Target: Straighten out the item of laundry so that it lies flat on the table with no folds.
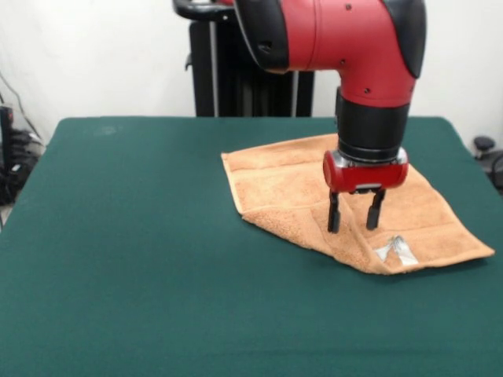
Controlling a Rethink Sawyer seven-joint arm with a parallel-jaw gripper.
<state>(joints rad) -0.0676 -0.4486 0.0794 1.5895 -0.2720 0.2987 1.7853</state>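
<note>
A light-orange terry towel (283, 188) lies on the dark green table (141, 259), right of centre. It is mostly spread out, with its near-left edge folded over into a thick doubled strip. A small white label (395, 250) shows near its front corner. My gripper (355, 221) hangs from the red and black arm straight above the towel's front part, just left of the label. Its two black fingers (334, 214) are apart and hold nothing. The tips are at or just above the cloth.
The robot's black pedestal (236, 71) stands at the table's far edge. Dark cables and gear (12, 165) lie off the table at the left. A black object (486, 146) sits beyond the right edge.
</note>
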